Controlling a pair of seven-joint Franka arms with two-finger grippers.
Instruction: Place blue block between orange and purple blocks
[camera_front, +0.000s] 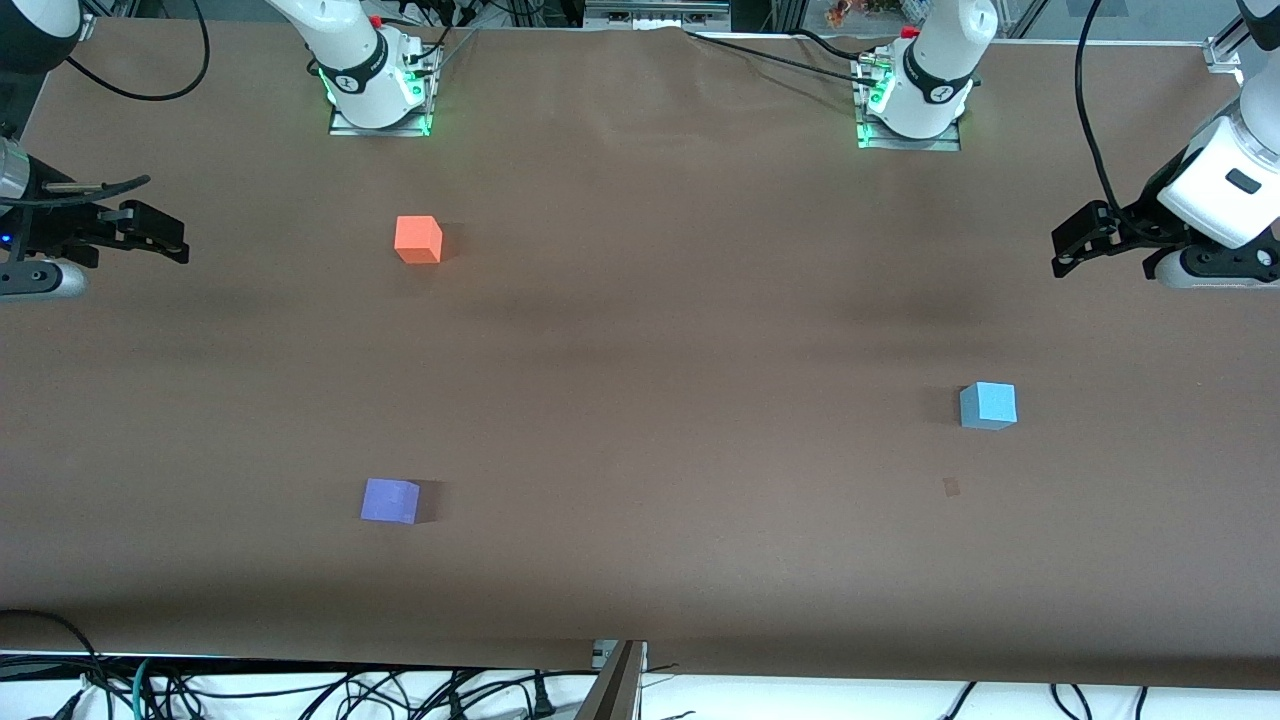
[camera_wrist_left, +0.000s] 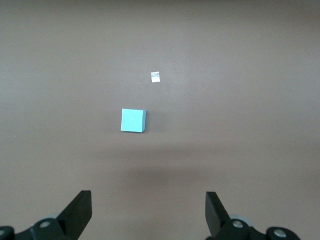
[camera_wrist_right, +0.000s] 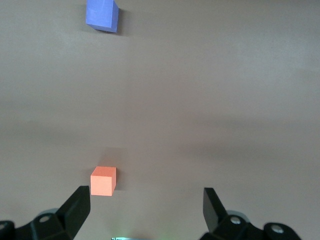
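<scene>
The blue block (camera_front: 988, 405) sits on the brown table toward the left arm's end; it also shows in the left wrist view (camera_wrist_left: 133, 120). The orange block (camera_front: 418, 240) sits toward the right arm's end, close to the right arm's base. The purple block (camera_front: 390, 500) lies nearer to the front camera than the orange one, with a wide gap between them. Both show in the right wrist view, orange (camera_wrist_right: 103, 180) and purple (camera_wrist_right: 102, 14). My left gripper (camera_front: 1075, 245) (camera_wrist_left: 148, 207) is open and empty over the table's left-arm end. My right gripper (camera_front: 150, 235) (camera_wrist_right: 146, 205) is open and empty over the right-arm end.
A small paper scrap (camera_front: 951, 487) lies on the table just nearer to the front camera than the blue block; it shows white in the left wrist view (camera_wrist_left: 155, 77). The arm bases (camera_front: 375, 85) (camera_front: 915, 100) stand along the table's farthest edge. Cables (camera_front: 300, 690) hang past the nearest edge.
</scene>
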